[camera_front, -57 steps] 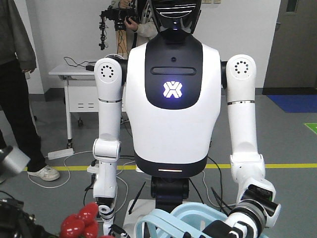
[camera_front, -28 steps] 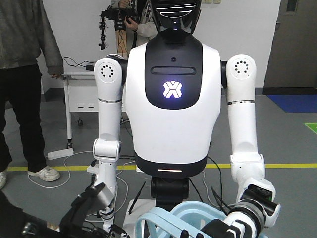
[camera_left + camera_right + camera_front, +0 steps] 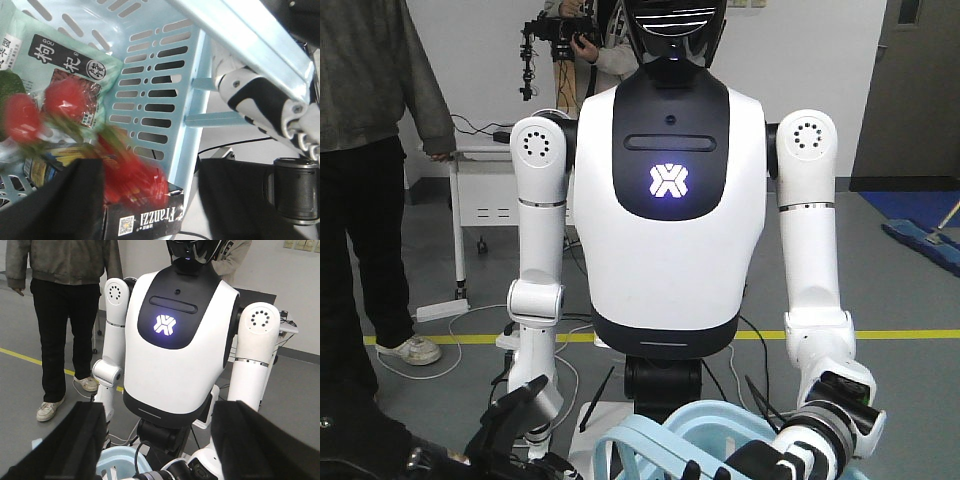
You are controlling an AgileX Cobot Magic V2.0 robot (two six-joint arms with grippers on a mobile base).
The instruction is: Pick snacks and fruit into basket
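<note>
Fingers [image 3: 55,205] of the left gripper [image 3: 150,180]: spread wide above the inside of the basket [image 3: 165,95], nothing clearly pinched between them. Fingers [image 3: 60,445] of the right gripper [image 3: 160,440]: likewise parted and empty, well above the basket rim and facing the room. Task judged partly done. Basket of pale blue slatted plastic, handles [image 3: 660,440] up at the bottom edge of the front view, already loaded. Inside, largest first: a teal-green snack pouch [image 3: 75,65] with black Chinese lettering and a window of red berries, lying flat against the slatted wall; a black Franzzi box [image 3: 142,220] at the near edge; a yellow and blue pack [image 3: 55,155] half buried; on top, a cluster of red fruit [image 3: 65,105], smeared by blur just beside one left finger, so impossible to say whether touching it or loose. No telling how many snacks or fruits remain outside, since no worktop or supply shows in any view. Around the basket: a white and black humanoid robot [image 3: 665,200] standing directly behind it, one forearm [image 3: 255,95] just outside the slatted wall and its hand [image 3: 825,435] close to the handles, likely steadying the basket though no grip visible. Worth minding as the main obstacle to any reach across the far side. Farther back, a person in dark trousers [image 3: 365,200] on the grey floor, and loose cables [image 3: 450,350] near a yellow floor line.
</note>
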